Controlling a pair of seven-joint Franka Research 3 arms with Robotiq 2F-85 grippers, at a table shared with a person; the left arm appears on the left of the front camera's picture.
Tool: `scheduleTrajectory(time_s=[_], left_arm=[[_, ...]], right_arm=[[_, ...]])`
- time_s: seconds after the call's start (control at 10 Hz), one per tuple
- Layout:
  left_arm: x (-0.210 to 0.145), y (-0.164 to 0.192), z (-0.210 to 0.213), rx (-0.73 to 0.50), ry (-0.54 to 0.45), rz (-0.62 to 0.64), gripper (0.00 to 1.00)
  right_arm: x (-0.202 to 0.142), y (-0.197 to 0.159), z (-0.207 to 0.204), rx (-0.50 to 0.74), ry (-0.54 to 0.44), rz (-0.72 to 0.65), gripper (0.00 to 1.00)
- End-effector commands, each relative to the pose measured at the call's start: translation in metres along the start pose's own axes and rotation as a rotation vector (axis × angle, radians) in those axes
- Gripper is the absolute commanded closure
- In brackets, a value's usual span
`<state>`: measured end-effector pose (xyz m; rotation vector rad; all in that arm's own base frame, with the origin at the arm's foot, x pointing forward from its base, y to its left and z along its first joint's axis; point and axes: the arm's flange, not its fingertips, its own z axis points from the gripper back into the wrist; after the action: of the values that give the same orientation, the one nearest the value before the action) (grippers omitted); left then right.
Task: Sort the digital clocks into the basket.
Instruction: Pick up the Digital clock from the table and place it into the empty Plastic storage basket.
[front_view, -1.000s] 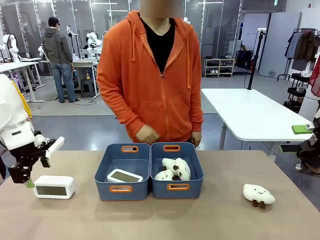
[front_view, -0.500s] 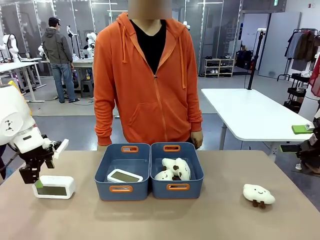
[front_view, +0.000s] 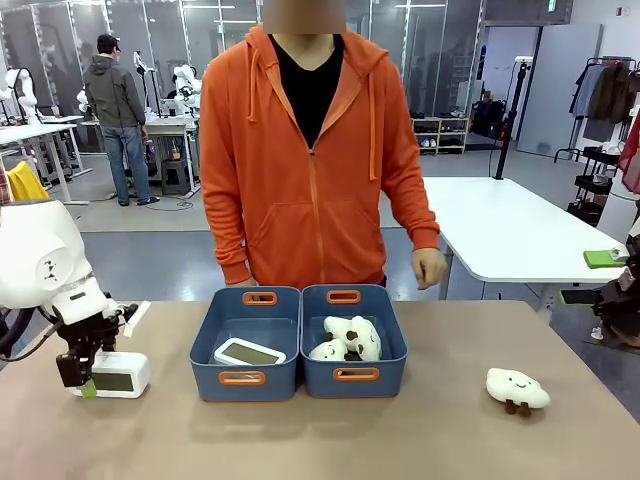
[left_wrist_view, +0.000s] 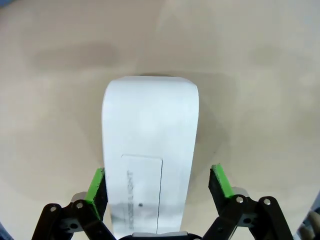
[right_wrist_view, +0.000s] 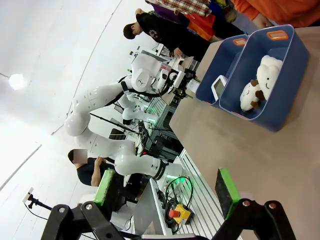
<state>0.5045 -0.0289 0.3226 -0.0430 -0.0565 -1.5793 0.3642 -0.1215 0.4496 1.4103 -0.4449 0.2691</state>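
Clock on the table's left side is standing upright, and the left gripper is coming down over its left end, hiding that end in the front view. In the left wrist view the clock is sitting between the green pads: one pad is touching or almost touching its side, the other is standing a little clear, so the jaws are partly open and I cannot tell whether they are gripping it. Its near end is cut off at the bottom edge, and the print on its panel is too small to read.

A second clock is lying tilted in the left basket. The right basket, touching it, is holding cloud toys, overlapping and hard to count. Another cloud toy is sitting well apart on the right.

The right gripper is standing wide open with nothing between its pads. The person's hand is hanging behind the baskets.
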Motion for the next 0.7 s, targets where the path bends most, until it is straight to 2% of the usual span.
scheduleTrajectory(time_s=[0.0,0.1,0.2,0.3,0.5,0.6], left_arm=[[-0.003,0.015,-0.014,-0.063,0.005,0.025,0.37],[-0.006,0.013,-0.015,-0.075,0.011,0.033,0.56],[-0.010,0.011,-0.012,-0.070,0.006,0.046,0.94],[-0.013,0.009,-0.009,-0.066,0.005,0.055,1.00],[-0.012,0.005,0.001,-0.063,-0.007,0.089,1.00],[-0.009,0.002,0.013,-0.054,-0.015,0.113,0.94]], right_arm=[[0.001,0.001,0.001,0.008,0.001,0.008,0.00],[0.001,0.001,0.001,0.008,0.001,0.008,0.00],[0.001,0.001,0.001,0.008,0.001,0.008,0.00],[0.001,0.001,0.001,0.008,0.001,0.008,0.00],[0.001,0.001,0.001,0.008,0.001,0.008,0.00],[0.001,0.001,0.001,0.008,0.001,0.008,0.00]])
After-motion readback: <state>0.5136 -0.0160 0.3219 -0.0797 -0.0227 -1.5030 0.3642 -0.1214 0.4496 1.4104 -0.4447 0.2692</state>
